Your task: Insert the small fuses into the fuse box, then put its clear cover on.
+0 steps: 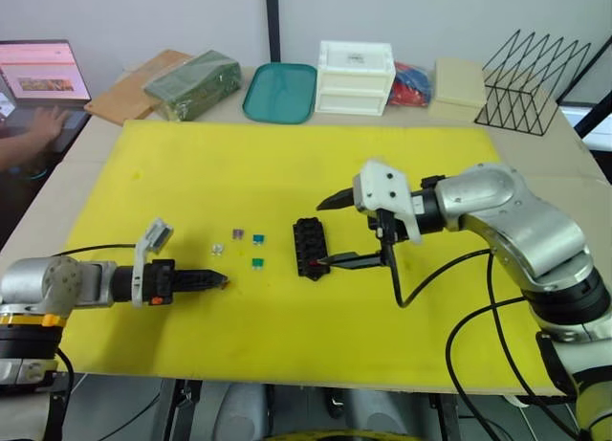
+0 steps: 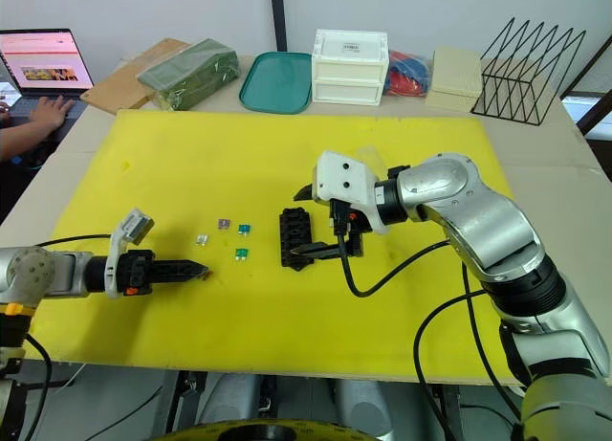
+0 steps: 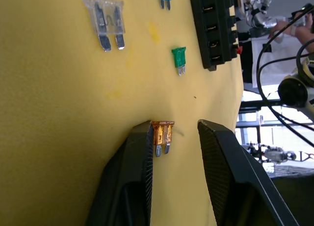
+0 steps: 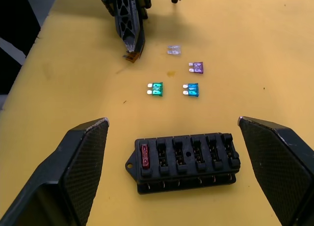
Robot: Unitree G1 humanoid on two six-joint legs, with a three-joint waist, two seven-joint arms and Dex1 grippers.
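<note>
1. The fuse box (image 4: 184, 162) lies on the yellow mat (image 1: 287, 164) near the middle of the surface (image 1: 86, 144); a red fuse (image 4: 145, 156) sits in an end slot of one row, and the other slots that show look empty.
2. The right tool (image 4: 171, 172) hangs over the box with its fingers (image 4: 73, 167) spread wide, one to each side of the box and touching neither end; it holds nothing.
3. Left of the box four loose fuses lie on the mat; the green fuse (image 1: 257, 263) is nearest the box on the near side; the teal fuse (image 1: 258, 238) is just beyond it; the purple fuse (image 1: 237, 234) is left of the teal; the grey fuse (image 1: 217, 249), pale and see-through, is furthest left.
4. The left tool (image 3: 174, 138) lies low on the mat, left of the loose fuses, pointing right toward them; its fingers are part-open with a clear gap.
5. The orange fuse (image 3: 162, 134) is between them, touching one finger (image 3: 140, 157) and apart from the other; it is not clamped; whether it rests on the mat I cannot tell.
6. Beyond the mat's far edge stand a teal tray (image 1: 280, 92), a white drawer box (image 1: 355, 77) and a black wire rack (image 1: 535, 82).
7. At the far left a person's hand (image 1: 43, 125) rests on a laptop (image 1: 36, 77).
</note>
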